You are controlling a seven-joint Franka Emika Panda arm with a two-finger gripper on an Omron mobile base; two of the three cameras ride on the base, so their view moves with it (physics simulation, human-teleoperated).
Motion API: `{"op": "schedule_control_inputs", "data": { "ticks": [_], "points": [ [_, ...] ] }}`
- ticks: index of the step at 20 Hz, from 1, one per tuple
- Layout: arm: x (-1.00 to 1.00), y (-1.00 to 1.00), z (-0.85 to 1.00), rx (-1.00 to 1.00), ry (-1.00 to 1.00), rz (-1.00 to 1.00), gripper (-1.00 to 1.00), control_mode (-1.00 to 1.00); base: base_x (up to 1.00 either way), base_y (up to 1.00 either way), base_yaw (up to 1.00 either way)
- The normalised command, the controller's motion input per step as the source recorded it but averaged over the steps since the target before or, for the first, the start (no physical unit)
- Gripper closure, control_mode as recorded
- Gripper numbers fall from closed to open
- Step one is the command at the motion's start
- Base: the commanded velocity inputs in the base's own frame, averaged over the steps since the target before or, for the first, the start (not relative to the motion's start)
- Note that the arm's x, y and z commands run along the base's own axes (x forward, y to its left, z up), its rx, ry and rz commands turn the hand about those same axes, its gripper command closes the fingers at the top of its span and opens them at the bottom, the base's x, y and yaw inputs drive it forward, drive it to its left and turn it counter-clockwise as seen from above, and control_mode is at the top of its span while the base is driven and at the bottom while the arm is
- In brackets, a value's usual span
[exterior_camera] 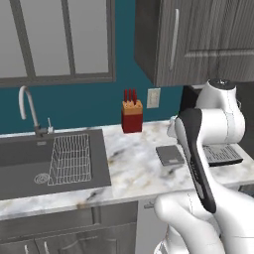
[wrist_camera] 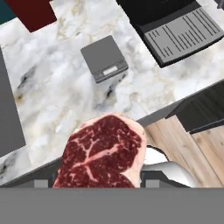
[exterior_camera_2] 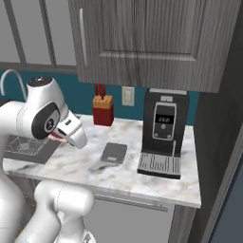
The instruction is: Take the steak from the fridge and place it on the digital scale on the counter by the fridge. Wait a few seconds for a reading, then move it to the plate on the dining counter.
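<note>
The gripper is clamping the steak at lower centre — the digital scale is sitting bare at upper centre on the counter; no readable writing.

red steak with pale marbling; grey digital scale; white-grey counter veined brown.

Teal wall, window above sink, grey wall cabinets, outlet, wood floor.
</note>
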Motion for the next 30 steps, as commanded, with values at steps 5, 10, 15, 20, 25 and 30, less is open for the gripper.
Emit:
{"op": "schedule_control_inputs", "data": {
  "ticks": [5,10,15,20,25,30],
  "points": [
    [0.35,-0.07,-0.54,-0.04,0.12,-0.02,1.0,-1.0,0.0,0.0,0.0],
    [0.45,-0.39,-0.87,-0.07,0.07,0.0,1.0,-1.0,0.0,0.0,0.0],
    [0.61,-0.3,-0.59,-0.07,0.0,0.0,1.0,-1.0,0.0,0.0,0.0],
    [0.81,-0.03,-0.41,-0.07,0.0,0.0,1.0,-1.0,0.0,0.0,0.0],
    [0.93,-0.03,-0.34,-0.05,0.0,0.0,1.0,-1.0,0.0,0.0,0.0],
    [0.76,-0.16,-0.35,-0.05,0.02,0.0,1.0,-1.0,0.0,0.0,0.0]
  ]
}}
